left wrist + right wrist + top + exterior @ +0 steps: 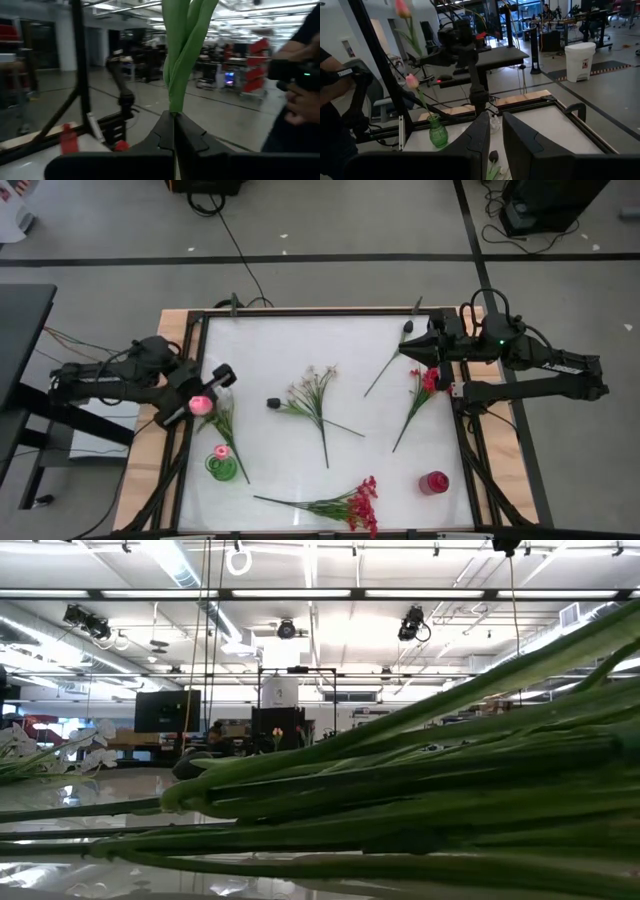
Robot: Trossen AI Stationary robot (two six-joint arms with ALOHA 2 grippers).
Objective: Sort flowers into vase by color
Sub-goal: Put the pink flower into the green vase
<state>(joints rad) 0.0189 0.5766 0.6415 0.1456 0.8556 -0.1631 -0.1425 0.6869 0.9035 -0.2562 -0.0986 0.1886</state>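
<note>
Our left gripper [212, 383] sits over the left edge of the desk [270, 340], its fingers [165, 132] pressed together around the green stem of a pink rosebud [201, 404]. In the left wrist view that stem rises straight up out of the closed fingers, and the bloom itself is cut off above. Our right gripper [410, 348] hangs at the far right side of the desk with its fingers slightly apart; the right wrist view shows a narrow gap between them and something small and dark with a bit of green just below the tips, but we cannot tell whether it is held.

A green vase [222, 464] stands near the left edge with one pink rosebud [412, 81] already in it. A pale white sprig [313, 392] lies at the middle of the desk, a red spray [424, 385] lies beside the right gripper, and a second red spray [352, 503] lies along the near edge. A leafy stem with a dark bud [388, 360] lies near the far right corner. A red vase [434, 482] stands at the near right.

In the low view, green stems [420, 790] fill most of the frame and both grippers are out of view.
</note>
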